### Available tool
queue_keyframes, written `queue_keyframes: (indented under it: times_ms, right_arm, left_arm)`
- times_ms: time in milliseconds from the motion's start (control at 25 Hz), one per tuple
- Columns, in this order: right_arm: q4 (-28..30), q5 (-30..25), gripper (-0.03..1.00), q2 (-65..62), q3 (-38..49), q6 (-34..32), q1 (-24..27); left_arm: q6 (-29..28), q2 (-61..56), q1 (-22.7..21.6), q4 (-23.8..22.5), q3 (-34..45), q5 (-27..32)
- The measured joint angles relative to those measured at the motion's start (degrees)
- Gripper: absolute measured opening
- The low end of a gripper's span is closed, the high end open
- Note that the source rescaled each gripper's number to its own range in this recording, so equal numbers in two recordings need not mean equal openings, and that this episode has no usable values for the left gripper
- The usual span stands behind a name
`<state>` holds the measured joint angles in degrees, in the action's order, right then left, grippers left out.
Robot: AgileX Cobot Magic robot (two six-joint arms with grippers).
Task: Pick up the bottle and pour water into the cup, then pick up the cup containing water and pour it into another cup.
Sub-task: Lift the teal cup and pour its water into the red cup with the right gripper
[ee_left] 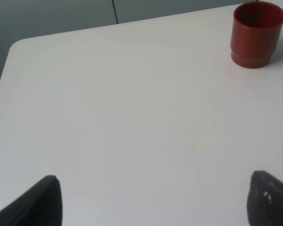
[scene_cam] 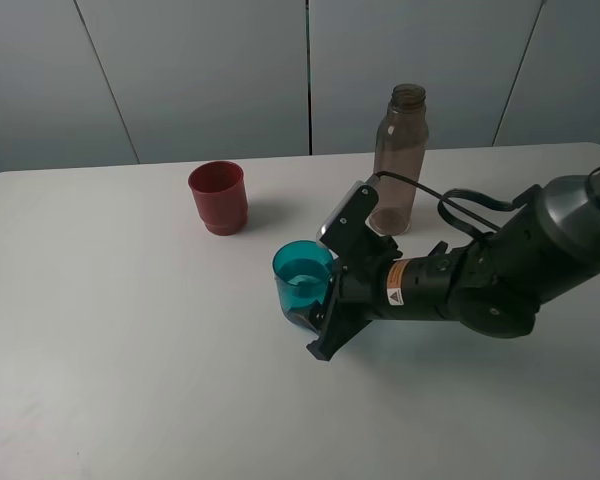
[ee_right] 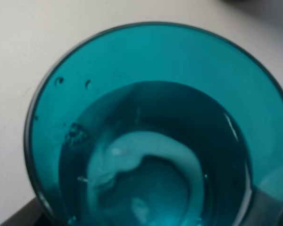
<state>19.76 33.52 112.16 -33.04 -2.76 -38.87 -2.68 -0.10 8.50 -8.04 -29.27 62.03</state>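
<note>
The right gripper (scene_cam: 320, 300) lies low at four o'clock of the teal cup (scene_cam: 300, 283), jaws straddling its wall side-on, probably to leave the open top clear and the water (ee_right: 146, 179) in. Whether they already pinch, I cannot tell. The cup is smooth, see-through plastic, near the middle of the white table (scene_cam: 130, 350). The opaque red cup (scene_cam: 218, 195), stepped at its foot, stands at ten o'clock, likely the pouring target. The smoky capless bottle (scene_cam: 398, 165) is at one o'clock. The left gripper (ee_left: 151, 202) hangs wide and empty.

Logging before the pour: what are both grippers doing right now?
Left gripper: open, empty.
Right gripper: jaws around the cup, whether pinching yet can't be told.
</note>
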Motion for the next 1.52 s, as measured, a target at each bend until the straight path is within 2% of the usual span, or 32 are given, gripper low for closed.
queue_keyframes:
  times_ms: [240, 560, 720, 1000, 1160, 1520]
  right_arm:
    - [0.1, -0.1, 0.11, 0.0, 0.0, 0.0, 0.0]
    - [0.2, 0.4, 0.11, 0.0, 0.0, 3.4, 0.0]
    - [0.1, 2.1, 0.11, 0.0, 0.0, 3.9, 0.0]
    - [-1.0, 2.6, 0.11, -3.9, 0.0, 4.0, 0.0]
    - [-1.0, -1.5, 0.11, -5.7, -1.8, 3.6, 0.0]
    - [0.8, -16.2, 0.11, -6.4, -10.0, -5.8, 0.0]
  left_arm:
    - [0.0, 0.0, 0.0, 0.0, 0.0, 0.0]
    - [0.0, 0.0, 0.0, 0.0, 0.0, 0.0]
    - [0.0, 0.0, 0.0, 0.0, 0.0, 0.0]
    - [0.0, 0.0, 0.0, 0.0, 0.0, 0.0]
    - [0.0, 0.0, 0.0, 0.0, 0.0, 0.0]
    - [0.0, 0.0, 0.0, 0.0, 0.0, 0.0]
